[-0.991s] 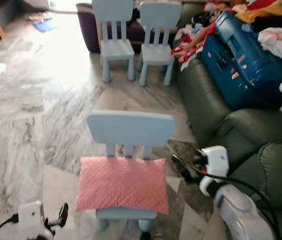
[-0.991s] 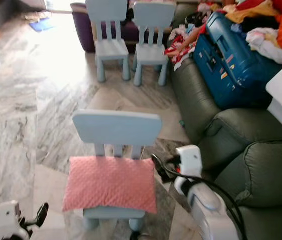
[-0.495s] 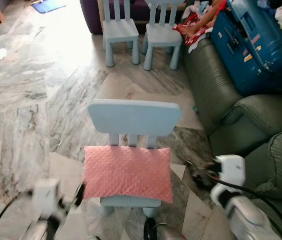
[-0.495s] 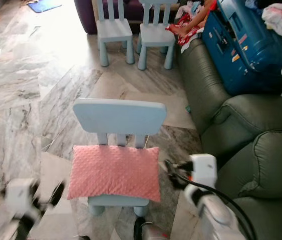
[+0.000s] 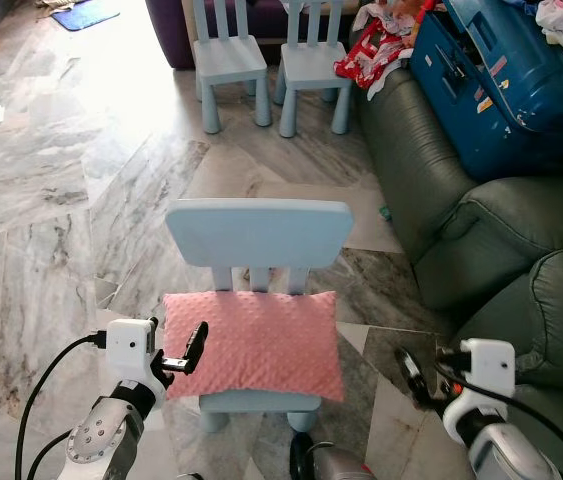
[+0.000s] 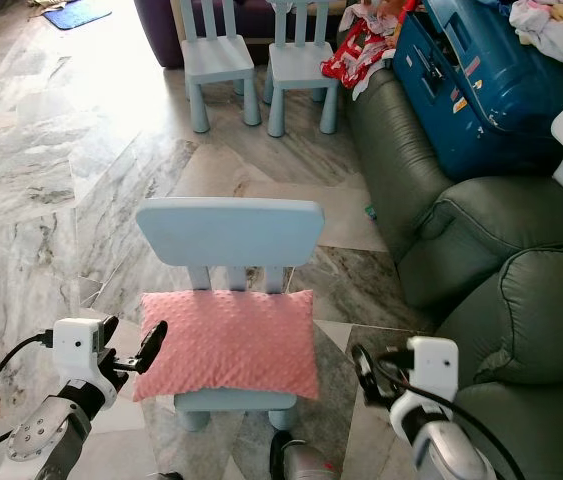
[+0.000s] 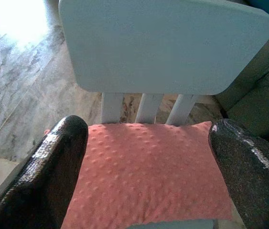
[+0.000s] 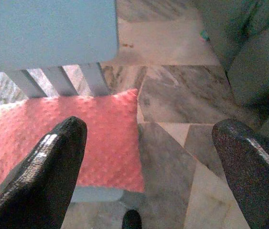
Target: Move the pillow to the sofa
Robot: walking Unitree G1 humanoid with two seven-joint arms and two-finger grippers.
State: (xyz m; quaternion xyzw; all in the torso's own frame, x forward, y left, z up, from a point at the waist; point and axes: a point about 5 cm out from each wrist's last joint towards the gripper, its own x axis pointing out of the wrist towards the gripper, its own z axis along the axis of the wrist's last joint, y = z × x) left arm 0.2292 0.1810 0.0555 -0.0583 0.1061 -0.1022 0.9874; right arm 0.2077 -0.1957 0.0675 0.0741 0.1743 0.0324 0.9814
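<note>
A pink pillow lies flat on a small blue chair beside the sofa; both grippers, left and right, flank it with jaws spread wide; it looks soft and light, best pinched at both short edges.

Nubbly cloth pillow, matt, probably plastic chair, glossy marble floor.

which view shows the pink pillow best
The left eye view: the whole pillow lies flat on the small blue chair, every edge visible. The right eye view shows the same. The left wrist view gives a close look at its dotted top, corners hidden behind black fingers; the right wrist view catches it partly, off to one side.
</note>
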